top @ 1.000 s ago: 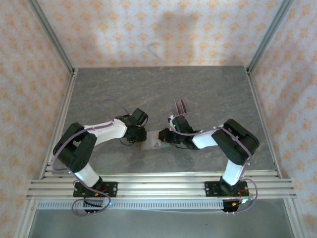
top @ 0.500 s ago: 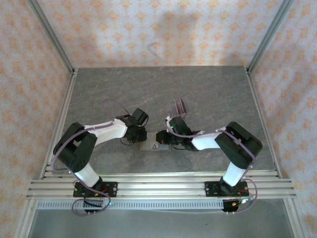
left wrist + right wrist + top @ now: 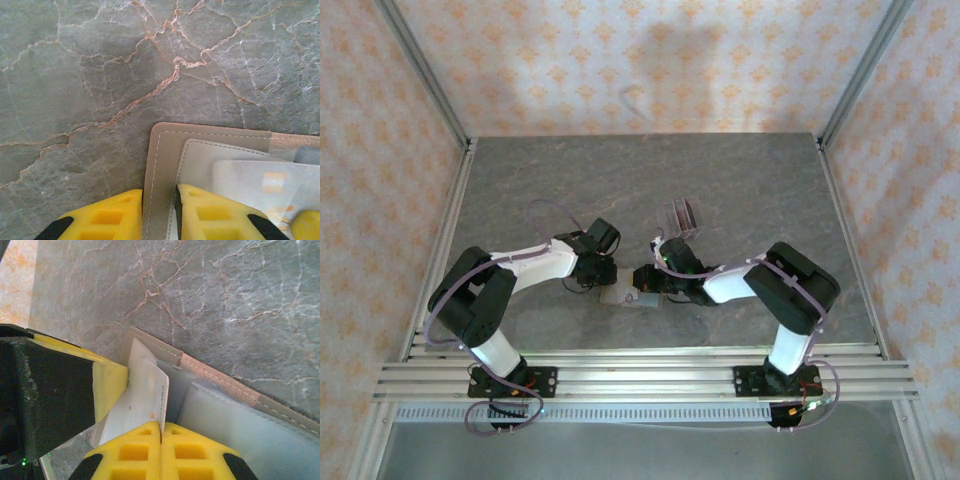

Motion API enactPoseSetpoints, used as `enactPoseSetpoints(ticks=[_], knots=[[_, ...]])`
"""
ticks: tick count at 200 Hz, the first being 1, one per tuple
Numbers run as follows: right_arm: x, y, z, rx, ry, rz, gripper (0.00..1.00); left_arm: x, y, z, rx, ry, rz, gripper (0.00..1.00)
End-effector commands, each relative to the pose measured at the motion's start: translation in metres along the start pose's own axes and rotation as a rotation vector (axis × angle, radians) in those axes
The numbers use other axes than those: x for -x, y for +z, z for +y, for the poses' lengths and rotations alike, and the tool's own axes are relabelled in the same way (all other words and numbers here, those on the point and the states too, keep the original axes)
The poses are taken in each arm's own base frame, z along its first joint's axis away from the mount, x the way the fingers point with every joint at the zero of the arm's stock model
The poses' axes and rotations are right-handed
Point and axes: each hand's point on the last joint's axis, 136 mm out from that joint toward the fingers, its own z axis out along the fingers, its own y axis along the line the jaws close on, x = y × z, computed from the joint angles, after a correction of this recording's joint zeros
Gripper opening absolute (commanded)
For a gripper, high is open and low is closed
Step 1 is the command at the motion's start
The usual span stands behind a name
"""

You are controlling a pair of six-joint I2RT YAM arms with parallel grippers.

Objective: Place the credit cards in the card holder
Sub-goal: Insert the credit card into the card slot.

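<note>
**Left claw** (image 3: pixel 159 197): resting, fingers apart, at the tan outer edge of the card holder (image 3: pixel 165 145), one yellow finger on each side of the stitched rim. The holder lies open on the table (image 3: pixel 75 75). Its pale grey lining runs ahead and to the right of these fingers.

**Right claw** (image 3: pixel 161 426): fingers pressed together with no visible gap. A thin, pale-faced credit card (image 3: pixel 145 390) rises edge-on from the seam between them, so I read this as a pinch on the card's lower edge. Just ahead of the fingertips, the card's far corner sits at the mouth of the grey pocket (image 3: pixel 220 415). The opposing claw's pad (image 3: pixel 107 385) is touching or nearly touching the card's left face. How deep the card sits in the pocket cannot be told.

**Step in hand (judgement):** inserting one card, with the holder braced open by the other arm. The card looks started but not seated.

**Further out:** beyond the right claw, and well apart from the holder, a clear rack (image 3: pixel 680 224) holds the spare cards (image 3: pixel 689 210), dark reddish and upright.

**Next move calls for:**
- Hold the brace steady.
- Line the card's plane up with the pocket slot.
- Push it in along that plane without buckling the lining.
- Open the pinch only once the card stays put.
</note>
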Motion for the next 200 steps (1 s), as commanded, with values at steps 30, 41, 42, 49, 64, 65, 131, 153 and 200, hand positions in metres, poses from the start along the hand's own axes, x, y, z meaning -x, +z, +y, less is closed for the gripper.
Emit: enactPoseSetpoints(ticks=[30, 41, 42, 49, 64, 65, 131, 153, 200], knots=[[-0.014, 0.009, -0.027, -0.052, 0.119, -0.031, 0.0, -0.02, 0.016, -0.019, -0.073, 0.036, 0.066, 0.23], [-0.011, 0.009, -0.027, -0.052, 0.134, -0.051, 0.0, -0.02, 0.015, -0.021, -0.077, 0.038, 0.065, 0.23], [-0.011, 0.009, -0.028, -0.054, 0.135, -0.054, 0.0, -0.02, 0.015, -0.02, -0.076, 0.038, 0.065, 0.23], [-0.01, 0.01, -0.029, -0.059, 0.144, -0.063, 0.0, -0.02, 0.015, -0.021, -0.078, 0.039, 0.065, 0.23], [-0.01, 0.011, -0.031, -0.067, 0.152, -0.079, 0.0, -0.021, 0.014, -0.021, -0.08, 0.04, 0.064, 0.23], [-0.009, 0.011, -0.031, -0.066, 0.154, -0.08, 0.0, -0.021, 0.014, -0.022, -0.08, 0.04, 0.064, 0.23], [-0.022, 0.018, -0.029, -0.104, 0.137, -0.111, 0.09, -0.022, 0.015, -0.022, -0.079, 0.041, 0.068, 0.23], [-0.023, 0.012, -0.029, -0.125, 0.129, -0.105, 0.16, -0.022, 0.016, -0.022, -0.08, 0.039, 0.07, 0.23], [-0.028, -0.002, -0.028, -0.217, 0.104, -0.028, 0.3, -0.022, 0.016, -0.022, -0.078, 0.038, 0.07, 0.23]])
